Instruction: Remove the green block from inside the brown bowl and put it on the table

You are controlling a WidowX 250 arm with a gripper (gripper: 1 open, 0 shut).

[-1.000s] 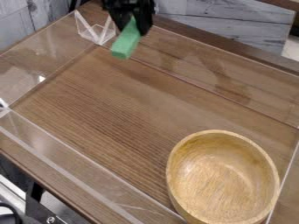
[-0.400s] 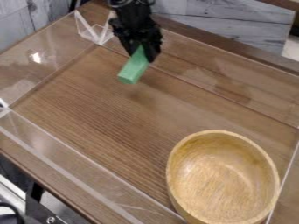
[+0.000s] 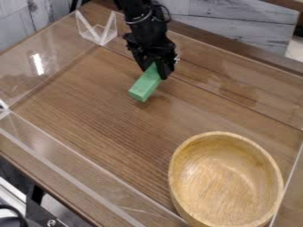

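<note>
The green block [image 3: 145, 86] hangs tilted just above the table [image 3: 106, 133] in its far middle, its lower end close to the wood. My black gripper [image 3: 153, 71] points steeply down and is shut on the green block at its upper end. The brown bowl [image 3: 228, 180] stands at the near right with nothing inside it, well away from the gripper.
Low clear plastic walls [image 3: 48, 53] run round the table's edges. A clear plastic corner piece [image 3: 97, 31] stands at the far left behind the arm. A pale grey-veined panel lies at the far right.
The gripper has moved right and down toward the table with the green block in it, and the block has turned somewhat. The bowl has stayed in place.
</note>
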